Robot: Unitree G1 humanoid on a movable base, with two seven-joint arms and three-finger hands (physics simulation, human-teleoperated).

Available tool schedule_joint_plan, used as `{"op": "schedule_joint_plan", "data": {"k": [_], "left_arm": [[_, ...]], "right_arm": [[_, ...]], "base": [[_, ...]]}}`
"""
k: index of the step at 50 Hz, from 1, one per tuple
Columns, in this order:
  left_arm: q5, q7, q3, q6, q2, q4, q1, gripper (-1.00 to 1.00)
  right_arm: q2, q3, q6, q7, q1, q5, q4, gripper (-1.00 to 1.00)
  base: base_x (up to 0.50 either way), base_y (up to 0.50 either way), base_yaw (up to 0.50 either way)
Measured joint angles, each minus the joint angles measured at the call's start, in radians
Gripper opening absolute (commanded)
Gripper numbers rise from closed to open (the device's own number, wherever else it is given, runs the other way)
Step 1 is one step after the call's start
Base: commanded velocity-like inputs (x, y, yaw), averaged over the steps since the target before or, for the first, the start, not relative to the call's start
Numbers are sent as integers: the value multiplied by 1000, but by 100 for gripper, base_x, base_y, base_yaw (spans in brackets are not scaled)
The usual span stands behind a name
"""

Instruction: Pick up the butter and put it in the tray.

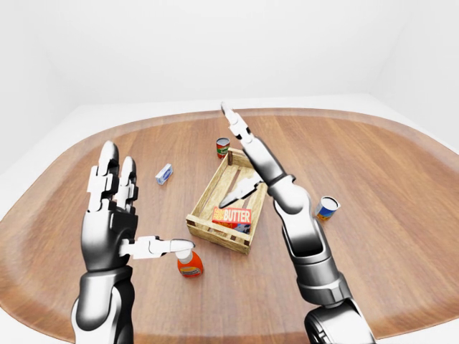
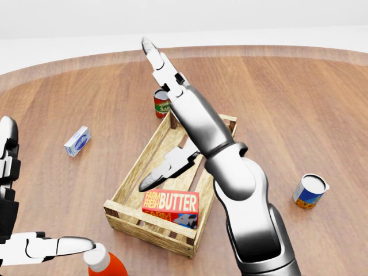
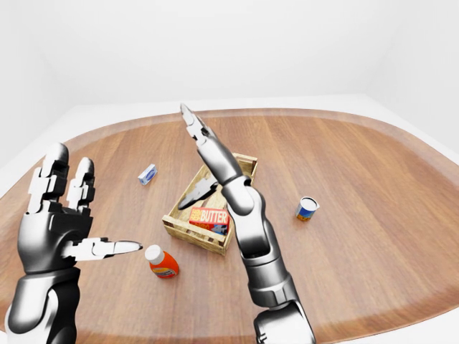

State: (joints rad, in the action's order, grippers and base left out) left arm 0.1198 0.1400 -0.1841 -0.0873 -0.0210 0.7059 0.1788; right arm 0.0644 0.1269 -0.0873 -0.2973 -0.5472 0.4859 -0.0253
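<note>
One butter box is seen lying inside the single tray, at its 6 o'clock end. Two cans, one bottle and one small carton are counted on the table around it. Both hands are held spread and empty, the right hand raised above the tray, the left hand at 8 o'clock of it.

The tray is open from above, its far half bare beyond the butter. Right hand hangs spread over it. A red can crowds its far corner, an orange bottle its near one; the right tabletop holds only a blue can
</note>
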Motion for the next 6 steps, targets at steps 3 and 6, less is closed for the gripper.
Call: {"op": "schedule_joint_plan", "data": {"k": [3, 6], "left_arm": [[1, 1, -1, 0, 0, 2, 1, 100], [1, 1, -1, 0, 0, 5, 1, 100]], "right_arm": [[0, 12, 0, -9, 62, 1, -115, 100], [-1, 22, 0, -12, 123, -2, -219, 100]], "base": [[0, 0, 0], [0, 0, 0]]}}
